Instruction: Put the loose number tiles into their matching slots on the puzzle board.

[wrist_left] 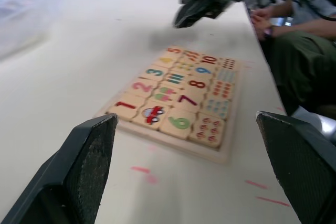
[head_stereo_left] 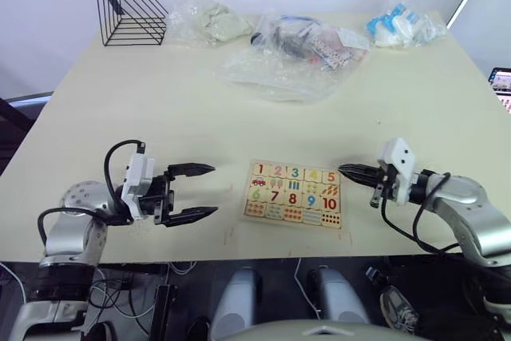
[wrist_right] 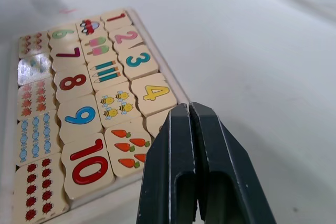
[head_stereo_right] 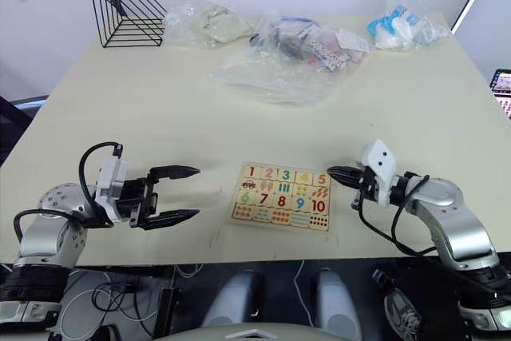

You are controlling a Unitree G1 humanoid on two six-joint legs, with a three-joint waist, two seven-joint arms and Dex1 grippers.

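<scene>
Puzzle board (head_stereo_left: 293, 194) on desk (head_stereo_left: 160, 109), near front edge, about midway along it. Number tiles 1 to 5 (head_stereo_left: 294, 172) in board's back row, all seated in slots. Left gripper (head_stereo_left: 192, 192) left of board, apart from it, fingers spread. Right gripper (head_stereo_left: 347, 170) just right of board's back right corner, fingers together. Wire rack (head_stereo_left: 132, 7) at back left corner. Plastic bags (head_stereo_left: 295, 45) along back edge, centre to right.

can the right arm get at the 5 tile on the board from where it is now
Probably yes: the right gripper hovers shut just beside the puzzle board, nearest the 5 tile, with nothing between them.
</scene>
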